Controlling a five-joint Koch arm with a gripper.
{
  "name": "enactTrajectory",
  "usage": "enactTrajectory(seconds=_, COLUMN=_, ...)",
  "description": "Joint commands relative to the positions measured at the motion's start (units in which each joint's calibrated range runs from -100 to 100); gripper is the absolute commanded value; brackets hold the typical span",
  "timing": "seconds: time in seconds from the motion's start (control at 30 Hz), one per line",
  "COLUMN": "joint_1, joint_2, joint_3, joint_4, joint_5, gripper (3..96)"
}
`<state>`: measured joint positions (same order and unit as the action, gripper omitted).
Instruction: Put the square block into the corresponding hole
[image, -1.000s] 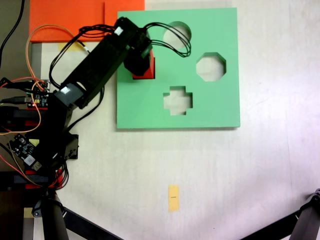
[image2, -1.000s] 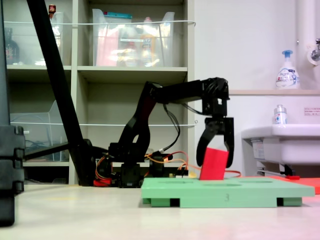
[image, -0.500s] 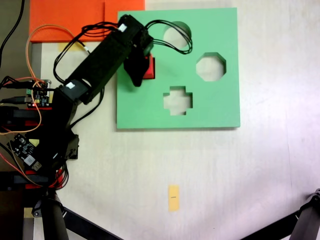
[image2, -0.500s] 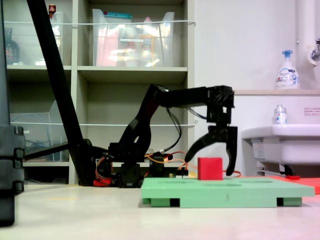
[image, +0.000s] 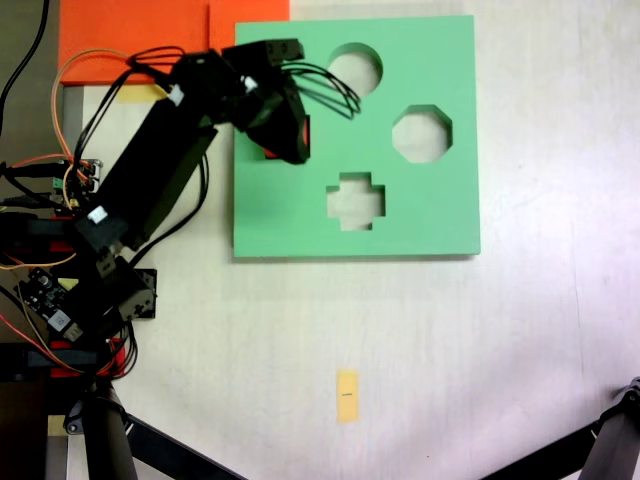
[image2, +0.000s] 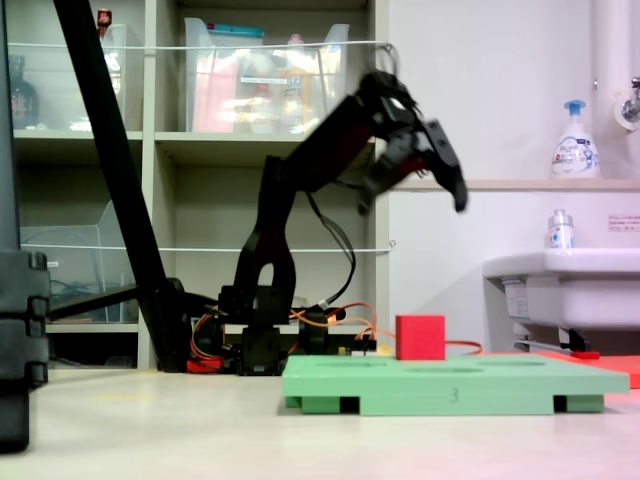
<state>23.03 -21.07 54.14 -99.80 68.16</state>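
One red square block (image2: 420, 337) sits on the green foam board (image2: 455, 382), mostly hidden from above (arm in front). Three other cut-outs show. Gripper (image2: 425, 165) hangs high, blurred; spread or closed, I cannot tell.

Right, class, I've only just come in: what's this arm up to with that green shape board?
A black robot arm has its gripper raised well above the green foam board, holding nothing. The red block sits upright on the board with most of it above the surface, so it is at the square hole but whether it is fully seated cannot be told. In the first exterior view the arm hides most of it. The round, octagonal and cross cut-outs are empty.
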Motion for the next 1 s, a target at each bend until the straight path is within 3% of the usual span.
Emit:
enactTrajectory(seconds=0.03, joint_1=-5.8, joint_2=-16.5, joint_3=2.8, joint_4=-0.2, joint_5=-22.4, gripper=65.8)
enactTrajectory(seconds=0.13, joint_1=-11.4, joint_2=-26.0, joint_3=3.0, joint_4=-0.2, joint_5=-40.4, gripper=64.8)
enactTrajectory(seconds=0.2, joint_1=-14.9, joint_2=-27.3, joint_3=2.8, joint_4=2.3, joint_5=-47.6, gripper=57.7)
enactTrajectory(seconds=0.37, joint_1=-20.3, joint_2=-21.3, joint_3=-1.5, joint_4=6.7, joint_5=-48.6, gripper=56.6)
enactTrajectory(seconds=0.47, joint_1=-21.5, joint_2=-30.6, joint_3=-26.5, joint_4=18.6, joint_5=-49.8, gripper=55.8)
enactTrajectory(seconds=0.67, joint_1=-21.2, joint_2=-63.7, joint_3=-96.8, joint_4=76.1, joint_5=-54.7, gripper=48.3)
enactTrajectory(seconds=1.0, joint_1=-21.3, joint_2=-78.9, joint_3=-154.1, joint_4=103.0, joint_5=-63.7, gripper=48.2)
